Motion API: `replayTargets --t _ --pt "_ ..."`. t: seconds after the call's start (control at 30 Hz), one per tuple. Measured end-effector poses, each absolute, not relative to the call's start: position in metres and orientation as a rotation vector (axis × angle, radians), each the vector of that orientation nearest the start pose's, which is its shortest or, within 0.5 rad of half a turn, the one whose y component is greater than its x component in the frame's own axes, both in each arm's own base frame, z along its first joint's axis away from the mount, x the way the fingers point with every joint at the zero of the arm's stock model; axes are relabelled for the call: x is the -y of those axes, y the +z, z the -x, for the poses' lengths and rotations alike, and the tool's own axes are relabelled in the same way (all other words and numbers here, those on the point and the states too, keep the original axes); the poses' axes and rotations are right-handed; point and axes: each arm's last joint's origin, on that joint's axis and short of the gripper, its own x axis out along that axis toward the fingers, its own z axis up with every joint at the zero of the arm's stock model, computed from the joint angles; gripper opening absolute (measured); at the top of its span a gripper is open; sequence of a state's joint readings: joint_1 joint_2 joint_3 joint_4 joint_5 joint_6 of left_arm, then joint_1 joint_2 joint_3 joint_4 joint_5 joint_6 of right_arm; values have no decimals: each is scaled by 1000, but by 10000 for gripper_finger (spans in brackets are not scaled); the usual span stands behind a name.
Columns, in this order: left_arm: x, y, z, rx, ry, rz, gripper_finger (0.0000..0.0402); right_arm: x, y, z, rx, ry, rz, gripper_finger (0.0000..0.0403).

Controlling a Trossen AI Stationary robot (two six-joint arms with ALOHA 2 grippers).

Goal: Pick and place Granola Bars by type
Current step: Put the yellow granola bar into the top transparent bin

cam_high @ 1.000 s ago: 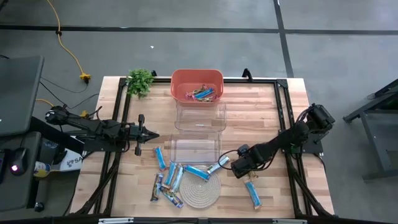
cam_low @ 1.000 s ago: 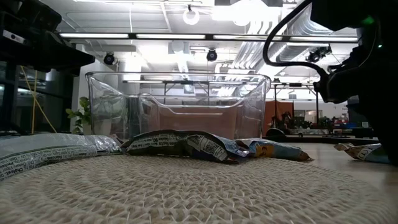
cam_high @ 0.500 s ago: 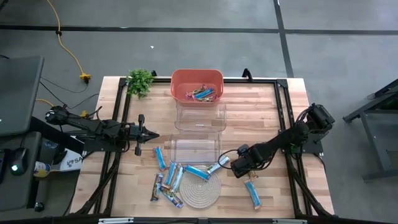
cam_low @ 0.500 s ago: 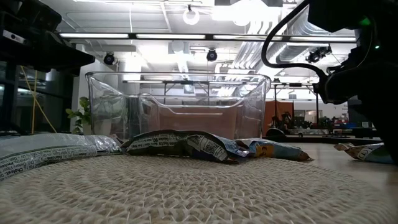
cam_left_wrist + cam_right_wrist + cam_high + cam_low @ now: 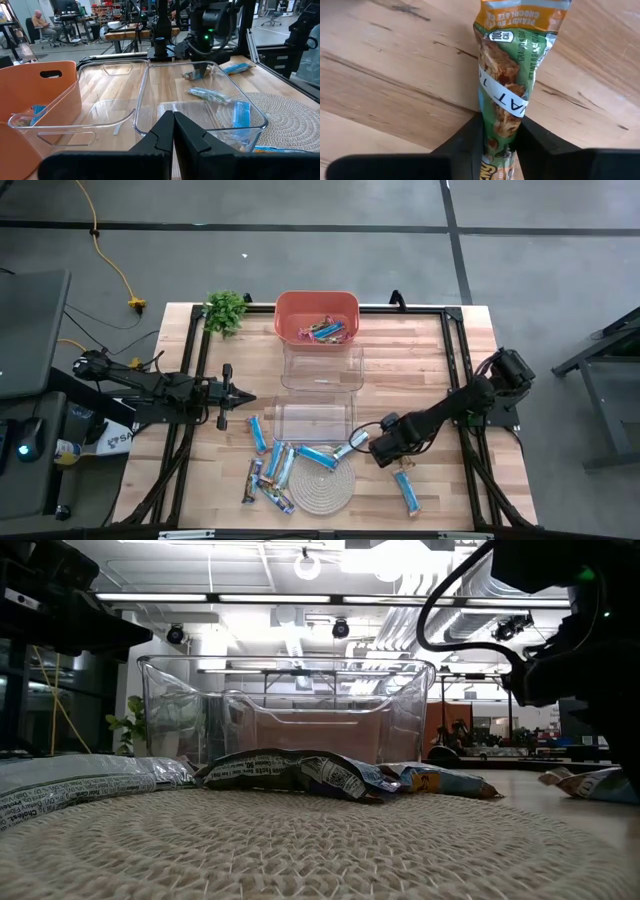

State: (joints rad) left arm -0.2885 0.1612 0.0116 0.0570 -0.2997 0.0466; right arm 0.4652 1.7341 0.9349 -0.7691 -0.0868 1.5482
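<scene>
My right gripper [image 5: 497, 145] points down at the table's near right [image 5: 385, 448] and is closing on a green-and-orange granola bar [image 5: 506, 75]. The bar lies on the wood, and in the high view the gripper mostly hides it. Its crinkled end [image 5: 592, 783] shows beside the arm in the low view. Several light blue bars [image 5: 272, 468] lie near the round rope coaster [image 5: 325, 485]. Another blue bar [image 5: 406, 490] lies nearer the front edge. My left gripper [image 5: 250, 397] waits shut and level at the left. My right gripper pinches the bar's two long edges [image 5: 495, 131] between its two fingers, near the end closest to the wrist. The fingers come from above, pointing down, and lie across the bar. The wrapper is squeezed narrow between them. The bar's far end [image 5: 522, 15] lies on the wood.
An orange bin [image 5: 316, 302] holding a few bars stands at the far middle. Two clear bins [image 5: 322, 367] [image 5: 315, 418] stand in a row in front of it. A small green plant [image 5: 225, 310] is at the far left. Black frame rails [image 5: 455, 380] run along both sides.
In the low view the bar's end beside my right arm has bulged and risen a little off the wood. The arm itself has shifted slightly.
</scene>
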Motion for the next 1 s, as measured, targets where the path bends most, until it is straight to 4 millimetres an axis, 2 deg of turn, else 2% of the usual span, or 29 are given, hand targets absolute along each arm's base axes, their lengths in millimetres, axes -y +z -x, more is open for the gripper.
replayTargets --t 0.37,0.57,0.83,1.0 --pt "22 160 -104 -89 9 -73 7 -130 145 -254 -1440 -805 -856 58" --pt "22 160 -104 -89 9 -74 7 -132 163 -261 -1406 -785 -789 53" --pt "22 160 -104 -89 9 -74 7 -127 219 -260 -1258 -778 -748 49" --pt "22 160 -104 -89 9 -74 7 -118 264 -252 -1054 -736 -757 43"
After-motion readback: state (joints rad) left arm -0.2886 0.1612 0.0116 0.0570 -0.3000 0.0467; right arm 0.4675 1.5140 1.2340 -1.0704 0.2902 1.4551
